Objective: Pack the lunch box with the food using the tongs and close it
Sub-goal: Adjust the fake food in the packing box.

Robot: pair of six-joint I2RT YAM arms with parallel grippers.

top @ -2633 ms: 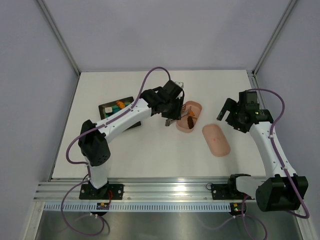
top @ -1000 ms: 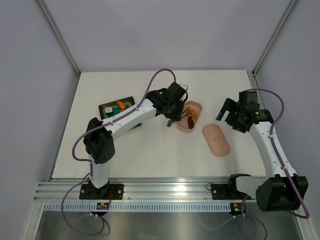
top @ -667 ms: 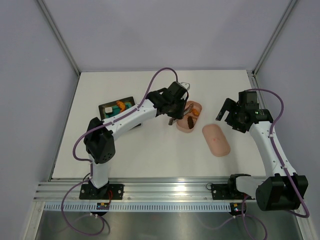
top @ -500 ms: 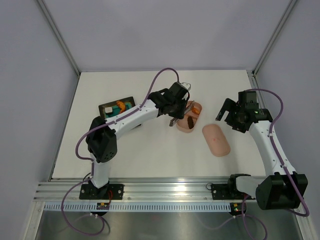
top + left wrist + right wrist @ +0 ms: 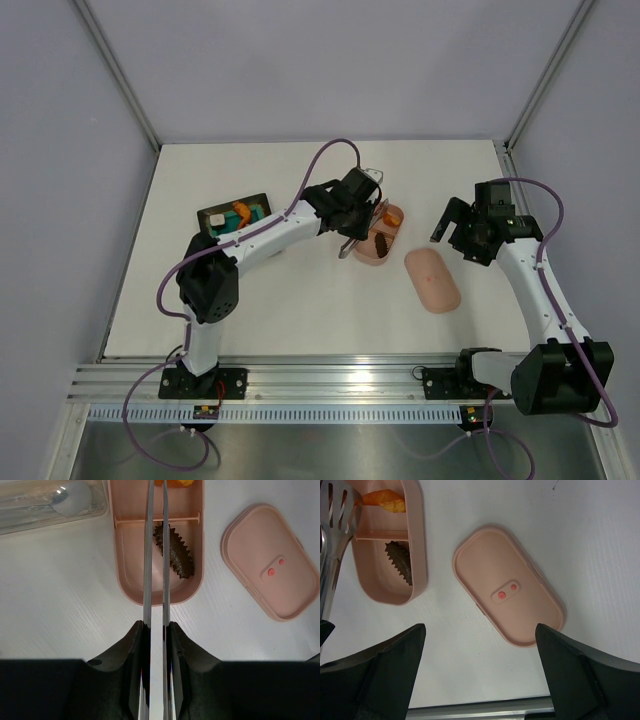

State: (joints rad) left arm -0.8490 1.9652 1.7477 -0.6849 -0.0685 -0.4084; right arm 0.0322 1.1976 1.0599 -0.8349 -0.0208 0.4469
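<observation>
The pink lunch box (image 5: 370,252) (image 5: 132,580) (image 5: 417,545) lies open mid-table. A dark brown spiky food piece (image 5: 175,552) (image 5: 400,567) lies in its near compartment and an orange piece (image 5: 388,214) (image 5: 382,500) in its far one. My left gripper (image 5: 350,208) (image 5: 155,627) is shut on the tongs (image 5: 148,555) (image 5: 332,515), whose arms run almost together over the box to the orange piece. Whether they pinch it I cannot tell. The lid (image 5: 432,280) (image 5: 272,562) (image 5: 510,585) lies to the right of the box. My right gripper (image 5: 458,225) (image 5: 479,627) hangs open above the lid.
A dark tray (image 5: 215,222) with a teal mat and more orange food (image 5: 240,210) sits left of the box. A clear slim case (image 5: 50,502) holding a spoon lies beyond the box's left side. The metal rail (image 5: 320,380) runs along the near edge.
My left gripper has carried the tongs a little farther along the box toward its far end. The right arm and the lid have stayed put.
</observation>
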